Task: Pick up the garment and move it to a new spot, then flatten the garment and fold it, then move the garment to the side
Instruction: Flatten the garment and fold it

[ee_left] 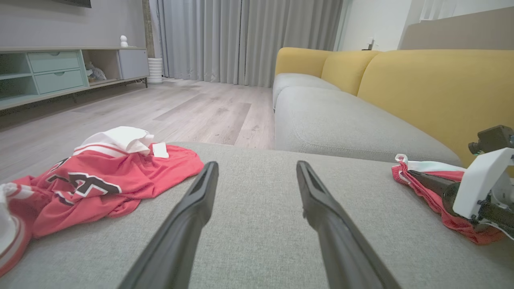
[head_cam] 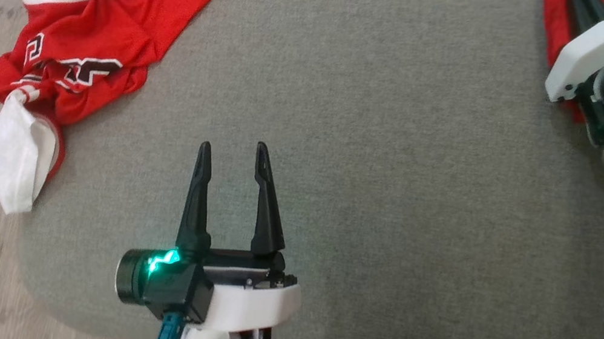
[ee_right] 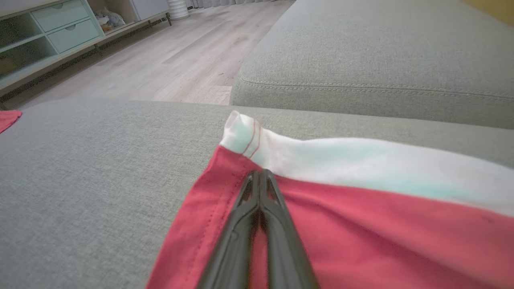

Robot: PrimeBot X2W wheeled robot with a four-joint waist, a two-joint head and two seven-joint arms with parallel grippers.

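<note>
Pinching the red garment (head_cam: pixel 554 17) at three o'clock with our right gripper (ee_right: pixel 260 173); left gripper (head_cam: pixel 232 147) spread wide at six, another jersey (head_cam: pixel 97 44) at eleven.

Grey woven seat cushion (head_cam: pixel 391 117): broad, flat, rounded at corner toward floor. Across narrow gap: second grey cushion (ee_left: pixel 341 124), stitched seam along edge. Behind both: mustard-yellow backrest (ee_left: pixel 433 88). Beside seat: pale wood-plank floor (ee_left: pixel 180 108). Far end of room: grey floor-length curtains (ee_left: pixel 241 36), drawn. Just beside curtains: white ribbed pot (ee_left: pixel 155 69) on floor. Along wall: low cabinet (ee_left: pixel 100 48), mint drawers (ee_left: pixel 54 61), open shelves; small white figurine (ee_left: pixel 124 40) on top.
</note>
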